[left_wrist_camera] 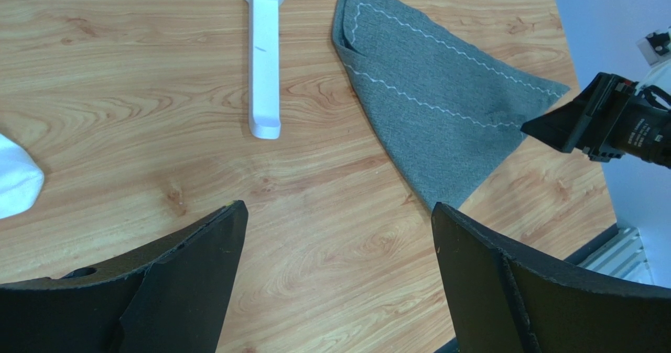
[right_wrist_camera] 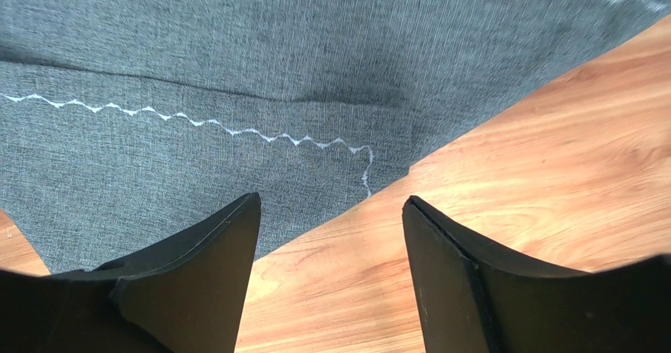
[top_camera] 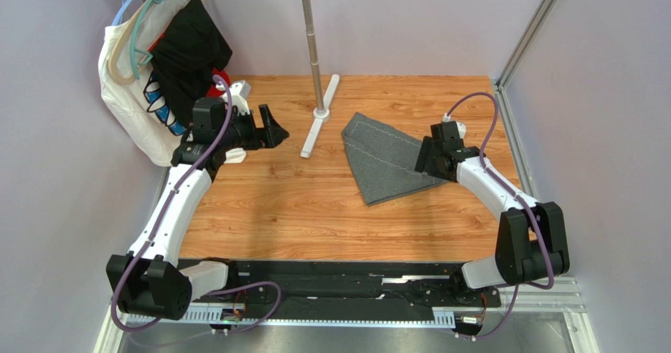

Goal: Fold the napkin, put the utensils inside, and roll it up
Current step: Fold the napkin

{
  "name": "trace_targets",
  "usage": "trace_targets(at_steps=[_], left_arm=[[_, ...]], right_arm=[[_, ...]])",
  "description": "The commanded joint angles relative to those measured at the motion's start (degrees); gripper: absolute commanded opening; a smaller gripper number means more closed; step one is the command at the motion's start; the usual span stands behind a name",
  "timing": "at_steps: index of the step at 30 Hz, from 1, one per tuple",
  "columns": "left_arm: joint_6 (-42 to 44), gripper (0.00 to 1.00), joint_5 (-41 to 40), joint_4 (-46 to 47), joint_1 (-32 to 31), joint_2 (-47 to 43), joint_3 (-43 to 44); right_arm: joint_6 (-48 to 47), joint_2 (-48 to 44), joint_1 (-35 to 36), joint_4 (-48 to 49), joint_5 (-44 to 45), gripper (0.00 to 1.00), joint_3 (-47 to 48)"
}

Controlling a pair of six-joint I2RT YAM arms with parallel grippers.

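Napkin (top_camera: 390,160) lies folded into a triangle on the worktop (top_camera: 276,203), right of centre in the top view. Right tool (right_wrist_camera: 327,203): jaws spread, empty, over the napkin's stitched corner. Left tool (left_wrist_camera: 339,211): jaws wide, empty, above wood at upper left. White stand foot (top_camera: 319,129) sits just left of the napkin.

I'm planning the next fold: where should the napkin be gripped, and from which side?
Grip the napkin at its stitched right corner, probably coming from the right with the right end effector, open just beside it. The cloth lies flat in a triangle, so that free tip likely lifts easiest.
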Motion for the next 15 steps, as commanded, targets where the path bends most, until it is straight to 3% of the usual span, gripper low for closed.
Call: trace_targets(at_steps=[1,15], left_arm=[[-0.3,0.96,0.7,0.9,-0.2,-0.9,0.5],[-0.3,0.96,1.1,0.8,-0.2,-1.3,0.5]], right_arm=[[5.1,1.4,-0.7,1.1,-3.3,0.70,-1.4],[8.1,7.2,-1.4,3.9,-3.4,0.56,-1.3]])
